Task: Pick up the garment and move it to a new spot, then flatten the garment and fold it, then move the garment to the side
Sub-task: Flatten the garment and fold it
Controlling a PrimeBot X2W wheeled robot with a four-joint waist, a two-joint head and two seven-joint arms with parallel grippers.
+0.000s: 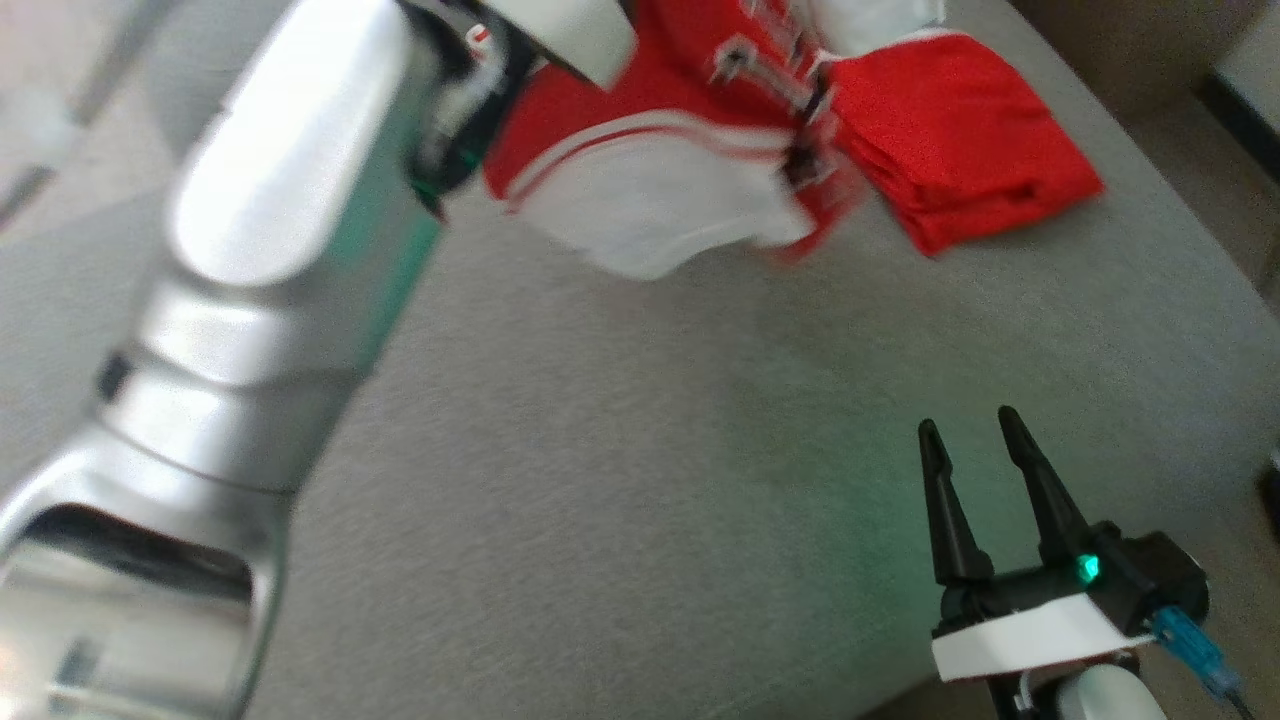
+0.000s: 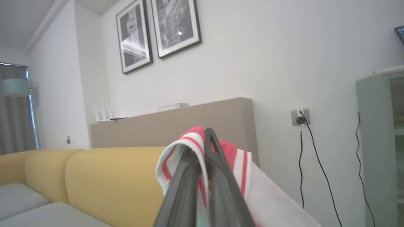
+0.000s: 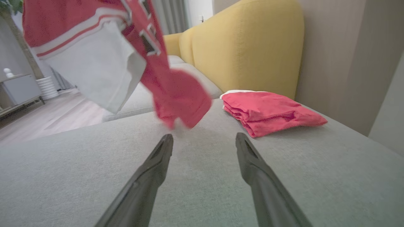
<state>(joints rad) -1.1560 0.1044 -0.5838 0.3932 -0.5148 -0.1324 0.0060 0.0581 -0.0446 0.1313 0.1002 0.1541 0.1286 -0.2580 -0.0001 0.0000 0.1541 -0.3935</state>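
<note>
Up high, the left claw (image 2: 202, 146) is pinched shut on the red and white garment (image 1: 650, 190), which hangs over the far part of the gray seat (image 1: 620, 480). To its right lies a folded red cloth (image 1: 960, 130), maybe another shirt. The right claw (image 1: 968, 420) is wide and holds nothing, near and right. A yellow sofa back (image 3: 252, 47) stands behind.

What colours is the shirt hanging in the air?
The garment is red and white with striped trim, clearest in the right wrist view.
</note>
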